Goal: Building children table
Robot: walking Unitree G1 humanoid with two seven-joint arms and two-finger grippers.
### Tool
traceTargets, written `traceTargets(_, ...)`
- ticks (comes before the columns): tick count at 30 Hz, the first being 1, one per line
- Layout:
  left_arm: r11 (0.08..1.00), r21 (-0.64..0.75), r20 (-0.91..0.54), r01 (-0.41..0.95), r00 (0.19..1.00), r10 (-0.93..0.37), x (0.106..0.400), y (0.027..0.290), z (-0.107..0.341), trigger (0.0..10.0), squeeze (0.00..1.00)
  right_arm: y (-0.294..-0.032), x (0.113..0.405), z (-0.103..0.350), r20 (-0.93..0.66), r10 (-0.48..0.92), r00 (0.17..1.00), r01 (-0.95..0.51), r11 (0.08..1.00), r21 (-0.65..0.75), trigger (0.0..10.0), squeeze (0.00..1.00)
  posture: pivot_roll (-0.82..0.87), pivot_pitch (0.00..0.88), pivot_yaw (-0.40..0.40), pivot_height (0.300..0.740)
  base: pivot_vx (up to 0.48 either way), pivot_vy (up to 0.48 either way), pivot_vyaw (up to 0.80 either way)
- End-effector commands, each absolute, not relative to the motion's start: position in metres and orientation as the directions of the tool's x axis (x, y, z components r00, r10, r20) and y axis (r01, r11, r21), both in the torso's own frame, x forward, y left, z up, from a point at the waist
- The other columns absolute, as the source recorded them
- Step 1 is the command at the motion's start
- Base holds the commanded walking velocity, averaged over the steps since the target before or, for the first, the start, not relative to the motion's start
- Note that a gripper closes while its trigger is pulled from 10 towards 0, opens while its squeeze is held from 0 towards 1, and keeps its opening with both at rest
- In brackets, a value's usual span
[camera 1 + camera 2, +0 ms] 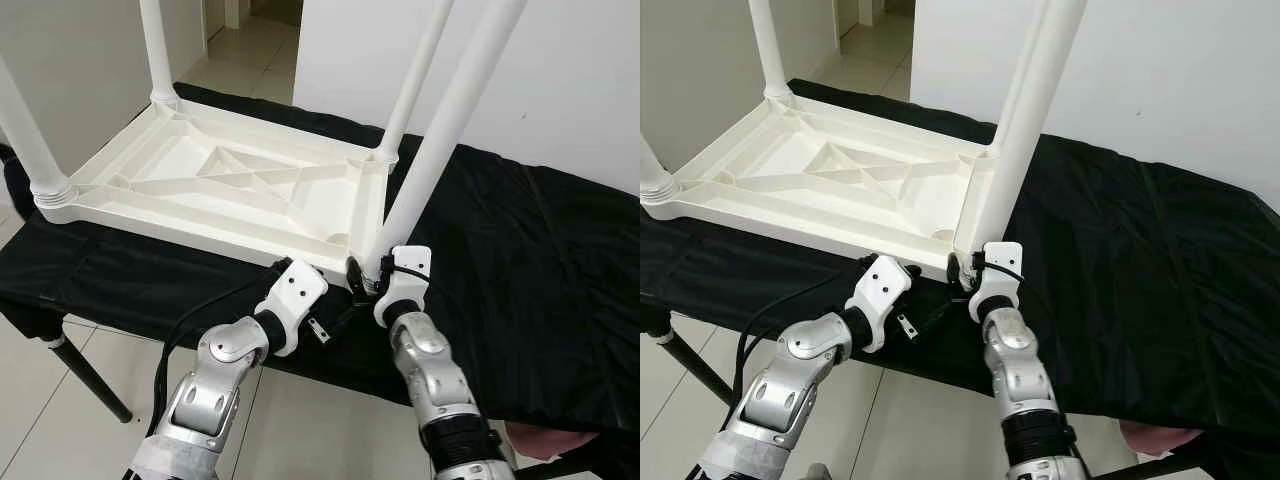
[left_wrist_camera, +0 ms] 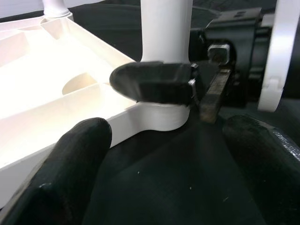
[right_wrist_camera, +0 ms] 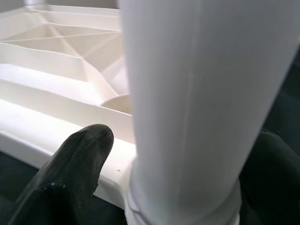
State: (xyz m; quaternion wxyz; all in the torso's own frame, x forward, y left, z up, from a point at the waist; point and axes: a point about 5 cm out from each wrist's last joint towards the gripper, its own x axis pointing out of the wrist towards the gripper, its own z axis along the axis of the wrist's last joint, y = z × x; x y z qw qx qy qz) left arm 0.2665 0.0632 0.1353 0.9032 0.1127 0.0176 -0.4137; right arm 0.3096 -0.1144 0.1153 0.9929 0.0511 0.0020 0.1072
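Observation:
A white plastic children's table [image 1: 210, 180] lies upside down on a black cloth, its legs pointing up. My right gripper [image 3: 183, 187] is open around the base of the near right leg [image 1: 440, 150], one finger [image 3: 75, 173] on each side, just above the corner socket [image 2: 159, 117]. My left gripper [image 2: 173, 154] stands open close by, a little in front of that same corner, with nothing between its fingers [image 2: 70, 173]. From the head views, both grippers meet at the table's near right corner [image 1: 355, 270].
The black cloth [image 1: 520, 260] covers a long bench with free room to the right. Its front edge runs just under my wrists. A black stand leg [image 1: 90, 375] slants to the tiled floor at the left. A white wall rises behind.

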Motion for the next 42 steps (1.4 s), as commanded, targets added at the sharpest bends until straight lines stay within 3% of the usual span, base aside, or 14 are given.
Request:
traceTargets(1, 0.691, 0.194, -0.12, 0.696, 0.716, -0.688, 0.268, 0.066, 0.134, 10.0, 0.0, -0.126, 0.313, 0.12, 0.047, 0.279, 0.959, -0.282, 0.957, 0.071, 10.0, 0.0, 0.04, 0.0, -0.128, 0.74, 0.0, 0.0, 0.0)
traceTargets(6, 0.693, 0.194, -0.121, 0.694, 0.718, -0.685, 0.268, 0.067, 0.134, 10.0, 0.0, -0.134, 0.318, 0.127, 0.072, 0.388, 0.919, -0.391, 0.92, 0.024, 10.0, 0.0, 0.03, 0.0, -0.116, 0.74, 0.0, 0.0, 0.0)
traceTargets(9, 0.688, 0.193, -0.124, 0.699, 0.713, -0.69, 0.267, 0.066, 0.134, 10.0, 0.0, -0.137, 0.323, 0.133, 0.076, 0.552, 0.83, -0.552, 0.833, -0.032, 10.0, 0.0, 0.03, 0.0, -0.109, 0.74, 0.0, 0.0, 0.0)
traceTargets(14, 0.684, 0.197, -0.123, 0.702, 0.71, -0.693, 0.269, 0.066, 0.134, 10.0, 0.0, -0.135, 0.327, 0.132, 0.029, 0.702, 0.711, -0.699, 0.711, -0.08, 10.0, 0.0, 0.03, 0.0, -0.102, 0.74, 0.0, 0.0, 0.0)
traceTargets(20, 0.682, 0.203, -0.129, 0.702, 0.71, -0.692, 0.27, 0.065, 0.135, 10.0, 0.0, -0.136, 0.336, 0.127, -0.037, 0.755, 0.655, -0.754, 0.651, -0.087, 10.0, 0.0, 0.02, 0.0, -0.098, 0.74, 0.0, 0.0, 0.0)
traceTargets(21, 0.681, 0.201, -0.129, 0.704, 0.708, -0.694, 0.27, 0.065, 0.135, 10.0, 0.0, -0.136, 0.338, 0.125, -0.048, 0.757, 0.651, -0.758, 0.646, -0.088, 8.4, 0.0, 0.02, 0.0, -0.096, 0.74, 0.0, 0.0, 0.0)
traceTargets(24, 0.68, 0.197, -0.127, 0.707, 0.706, -0.697, 0.27, 0.064, 0.135, 10.0, 0.0, -0.135, 0.341, 0.124, -0.056, 0.763, 0.644, -0.764, 0.638, -0.092, 8.4, 0.0, 0.02, 0.0, -0.096, 0.74, 0.0, 0.0, 0.0)
traceTargets(25, 0.681, 0.197, -0.127, 0.706, 0.707, -0.696, 0.27, 0.064, 0.135, 10.0, 0.0, -0.135, 0.343, 0.124, -0.06, 0.766, 0.64, -0.767, 0.635, -0.09, 0.0, 0.0, 0.03, 0.0, -0.102, 0.74, 0.0, 0.0, 0.0)
traceTargets(40, 0.692, 0.196, -0.124, 0.695, 0.718, -0.685, 0.27, 0.065, 0.135, 10.0, 0.0, -0.145, 0.343, 0.114, -0.078, 0.769, 0.634, -0.773, 0.632, -0.055, 0.0, 0.0, 0.04, 0.0, -0.11, 0.74, 0.0, 0.0, 0.0)
traceTargets(41, 0.692, 0.196, -0.124, 0.694, 0.718, -0.685, 0.27, 0.066, 0.135, 10.0, 0.0, -0.145, 0.343, 0.114, -0.072, 0.757, 0.65, -0.76, 0.648, -0.051, 7.3, 0.0, 0.03, 0.0, -0.112, 0.74, 0.0, 0.0, 0.0)
traceTargets(42, 0.692, 0.196, -0.124, 0.694, 0.718, -0.685, 0.27, 0.066, 0.135, 10.0, 0.0, -0.145, 0.343, 0.114, -0.072, 0.757, 0.65, -0.76, 0.648, -0.051, 7.3, 0.0, 0.03, 0.0, -0.112, 0.74, 0.0, 0.0, 0.0)
